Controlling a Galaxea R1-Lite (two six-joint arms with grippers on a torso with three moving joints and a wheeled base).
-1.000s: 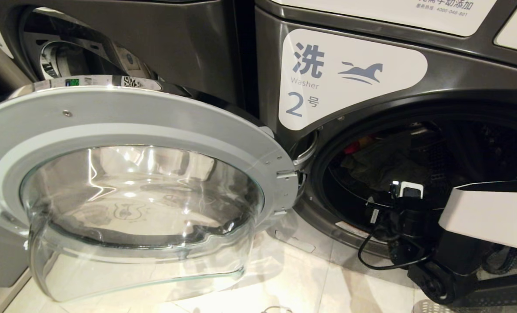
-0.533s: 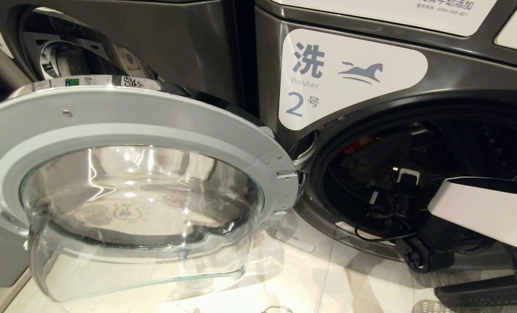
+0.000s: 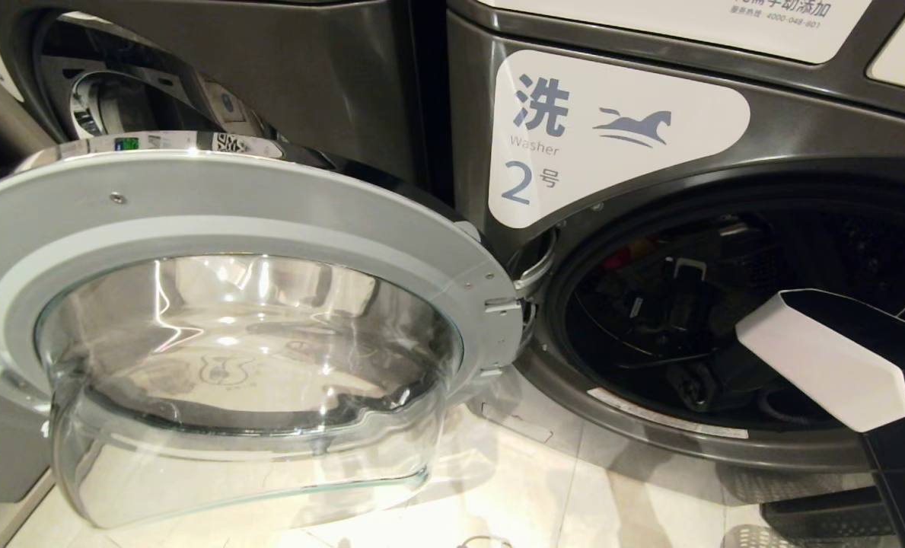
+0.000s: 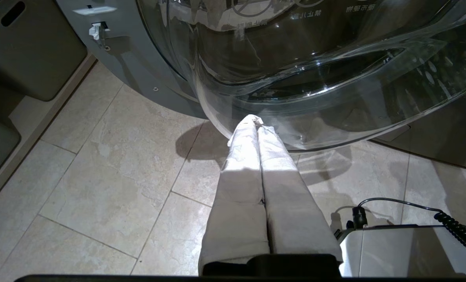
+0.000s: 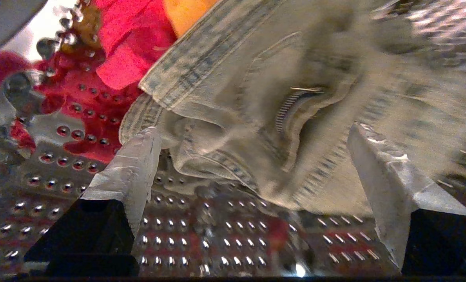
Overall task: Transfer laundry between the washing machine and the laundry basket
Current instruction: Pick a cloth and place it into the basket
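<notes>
Right gripper [image 5: 252,156] spread wide inside washing machine [image 3: 726,175] drum, positioned to straddle pale denim | laundry [image 5: 256,98] heaped on drum wall, red piece beyond | left gripper [image 4: 255,123] closed, parked low; basket unseen, possibly behind.

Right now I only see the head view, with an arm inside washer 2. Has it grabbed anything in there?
Observer: No. The right gripper is open, with a pale denim garment lying between its fingers.
Operator: Any other clothes?
Observer: Red cloth and a yellow piece lie behind the denim.
Operator: And the other arm?
Observer: The left gripper is shut and empty, pointing at the floor beside the glass door.
</notes>
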